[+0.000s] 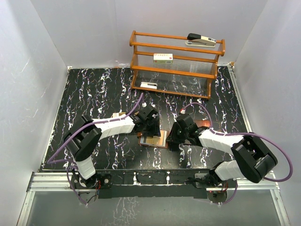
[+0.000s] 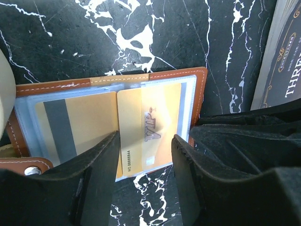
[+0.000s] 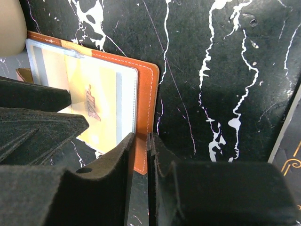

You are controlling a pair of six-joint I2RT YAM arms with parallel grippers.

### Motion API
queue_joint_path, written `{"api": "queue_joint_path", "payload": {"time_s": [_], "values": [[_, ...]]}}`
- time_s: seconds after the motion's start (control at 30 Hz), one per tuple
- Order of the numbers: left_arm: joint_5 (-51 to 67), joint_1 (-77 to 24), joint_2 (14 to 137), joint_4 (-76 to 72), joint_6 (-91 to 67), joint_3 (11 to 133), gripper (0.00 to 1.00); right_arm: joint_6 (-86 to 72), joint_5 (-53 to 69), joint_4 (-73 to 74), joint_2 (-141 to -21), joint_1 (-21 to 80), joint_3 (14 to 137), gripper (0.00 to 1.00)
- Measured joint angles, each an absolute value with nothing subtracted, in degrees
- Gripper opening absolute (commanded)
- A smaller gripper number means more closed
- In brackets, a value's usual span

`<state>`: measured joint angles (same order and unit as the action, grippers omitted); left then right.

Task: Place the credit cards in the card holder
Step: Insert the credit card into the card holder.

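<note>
a black white-veined worktop [image 1: 94, 94] seen from above, two robot arms reaching in from the near edge to meet at its centre. at the left, a tan tray [image 2: 4, 84] sits just beside the open brown card holder [image 1: 153, 140], which lies flat in the middle of the worktop. in its left clear pocket is a striped gold card [image 2: 70, 127], showing a dark band. in its right clear pocket is a gold vip card [image 2: 150, 125]. the left hand [image 2: 146, 136] hangs over that card with its fingers spread apart, one on each side of it, gripping nothing. the right hand [image 3: 142, 137] has its fingers pressed together on the card holder's right leather edge. a dark booklet [image 2: 282, 52] with pale lettering lies near, to the right. at the far side stands a wooden rack [image 1: 176, 63] carrying a white box [image 1: 163, 57] and a stapler [image 1: 201, 40].
</note>
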<state>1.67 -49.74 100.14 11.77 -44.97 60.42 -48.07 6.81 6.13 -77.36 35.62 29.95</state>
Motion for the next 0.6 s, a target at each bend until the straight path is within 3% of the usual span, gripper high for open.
{"api": "queue_joint_path", "payload": {"time_s": [0.6], "values": [[8.86, -49.32, 100.36, 4.56, -47.57, 58.28, 0.39, -46.98, 4.84, 7.7, -76.29, 35.62, 29.85, 0.15]]}}
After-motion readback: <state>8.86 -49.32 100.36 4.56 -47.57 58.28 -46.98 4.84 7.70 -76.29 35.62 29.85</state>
